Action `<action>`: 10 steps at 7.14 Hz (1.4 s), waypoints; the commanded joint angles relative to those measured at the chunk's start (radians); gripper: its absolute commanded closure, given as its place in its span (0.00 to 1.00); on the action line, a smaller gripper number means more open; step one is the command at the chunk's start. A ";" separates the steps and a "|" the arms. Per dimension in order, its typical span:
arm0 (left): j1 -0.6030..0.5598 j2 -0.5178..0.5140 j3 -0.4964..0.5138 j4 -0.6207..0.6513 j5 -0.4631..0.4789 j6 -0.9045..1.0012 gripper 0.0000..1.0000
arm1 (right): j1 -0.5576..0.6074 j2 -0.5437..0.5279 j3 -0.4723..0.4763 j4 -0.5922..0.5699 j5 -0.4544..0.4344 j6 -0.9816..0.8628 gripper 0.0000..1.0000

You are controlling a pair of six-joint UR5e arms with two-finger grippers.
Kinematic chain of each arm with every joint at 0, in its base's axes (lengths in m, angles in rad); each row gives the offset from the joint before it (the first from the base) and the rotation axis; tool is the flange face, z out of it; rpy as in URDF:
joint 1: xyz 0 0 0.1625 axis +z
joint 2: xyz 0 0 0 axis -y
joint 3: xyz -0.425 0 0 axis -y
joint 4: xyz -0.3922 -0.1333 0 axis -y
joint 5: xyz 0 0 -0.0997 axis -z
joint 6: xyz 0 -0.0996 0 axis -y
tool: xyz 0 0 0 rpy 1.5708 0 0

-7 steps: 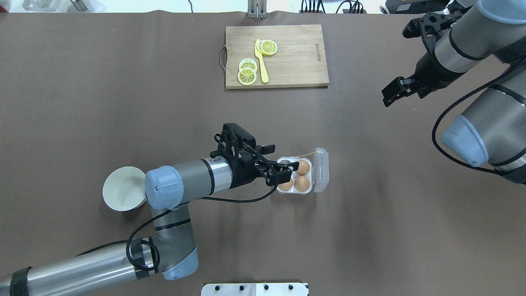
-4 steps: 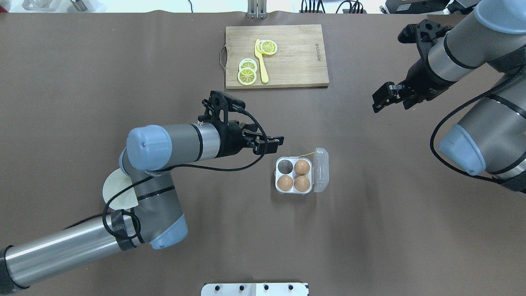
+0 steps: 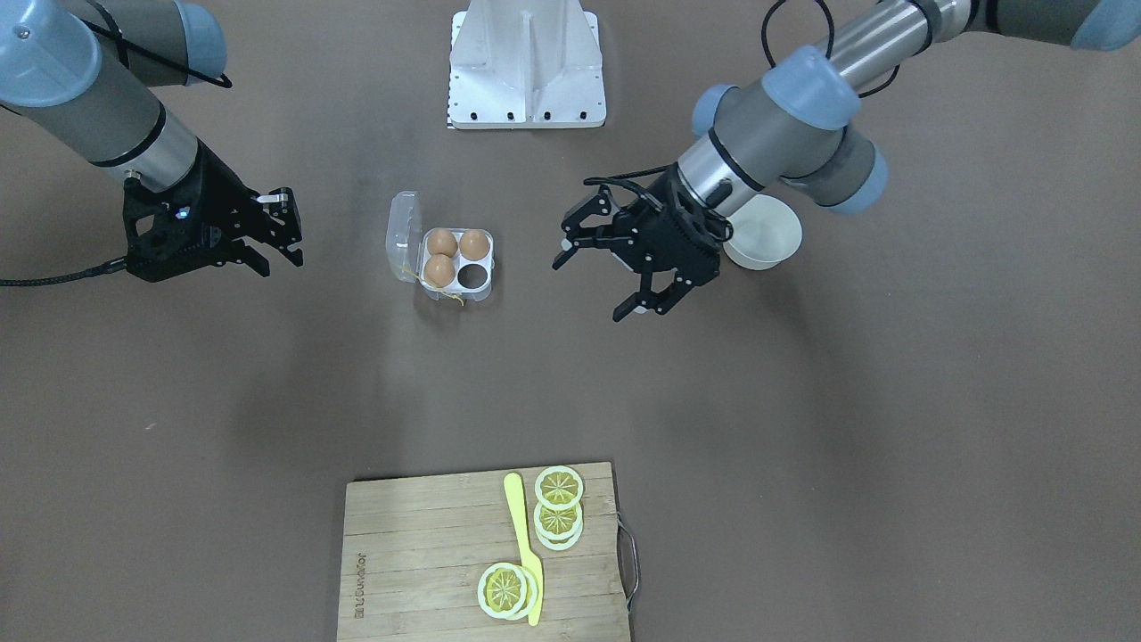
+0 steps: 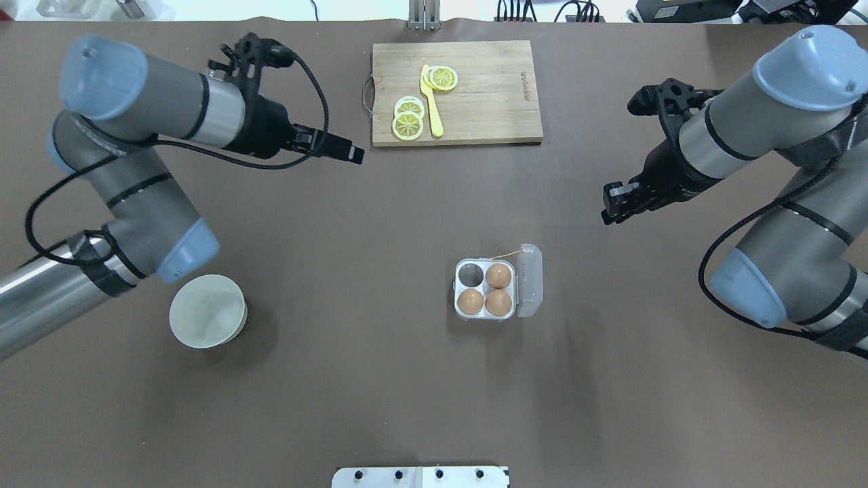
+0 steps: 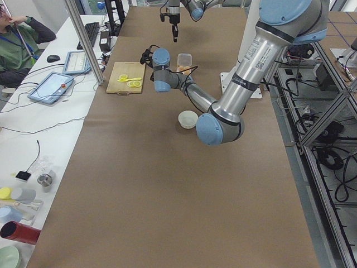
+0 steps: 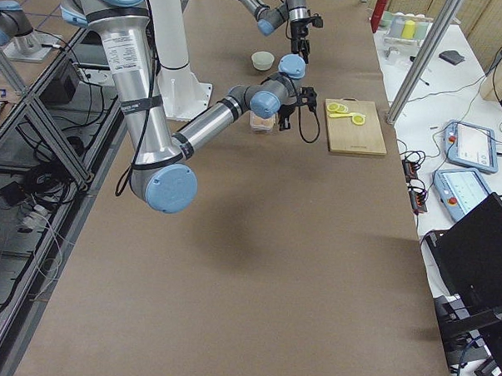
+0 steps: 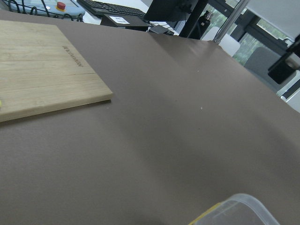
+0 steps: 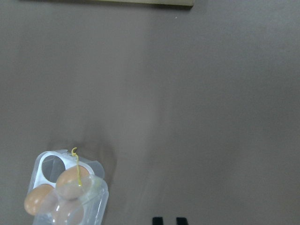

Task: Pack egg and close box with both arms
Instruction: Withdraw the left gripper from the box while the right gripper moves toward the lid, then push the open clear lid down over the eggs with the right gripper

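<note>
The clear box (image 4: 470, 273) sits mid-table with its lid (image 4: 529, 281) hinged open to the right. Three look-alike brown eggs (image 4: 498, 276) (image 4: 470, 301) (image 4: 498, 303) fill three cells; the far-left cell is bare. I cannot tell which one is the task's egg. My left gripper (image 3: 586, 287) hangs open and holds nothing, well left of the box (image 3: 472, 276) and near the board's corner (image 4: 352, 154). My right gripper (image 4: 608, 207) hovers right of the box, its fingertips close together (image 8: 168, 219), nothing between them. The box (image 8: 47, 164) shows at the lower left of the right wrist view.
A wooden cutting board (image 4: 488, 95) with lemon slices (image 4: 409, 118) and a yellow knife (image 4: 432, 108) lies at the far side. A white bowl (image 4: 207, 312) stands near the left arm's elbow. The white base plate (image 4: 420, 476) is at the near edge. A person (image 5: 17, 33) sits beyond the table.
My left gripper has left the box, rising and swinging back-left toward the cutting board, uncovering the bowl. My right gripper has moved nearer and left, toward the box. The eggs stay put.
</note>
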 commanded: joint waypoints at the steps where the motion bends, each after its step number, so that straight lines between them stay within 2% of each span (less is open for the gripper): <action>1: -0.129 0.067 0.004 0.047 -0.172 0.000 0.03 | -0.075 -0.010 -0.006 0.080 0.009 0.109 1.00; 2: -0.161 0.095 0.007 0.053 -0.206 0.003 0.03 | -0.130 -0.007 -0.015 0.156 -0.043 0.186 1.00; 5: -0.189 0.129 0.007 0.054 -0.237 0.003 0.03 | -0.293 0.054 -0.025 0.179 -0.222 0.331 1.00; 7: -0.190 0.136 0.007 0.053 -0.238 0.003 0.03 | -0.314 0.128 -0.034 0.177 -0.237 0.383 1.00; 9: -0.209 0.136 0.007 0.061 -0.246 0.001 0.03 | -0.273 0.174 -0.029 0.159 -0.228 0.386 1.00; 10: -0.277 0.135 0.005 0.123 -0.302 0.010 0.03 | -0.241 0.201 -0.029 0.093 -0.228 0.383 1.00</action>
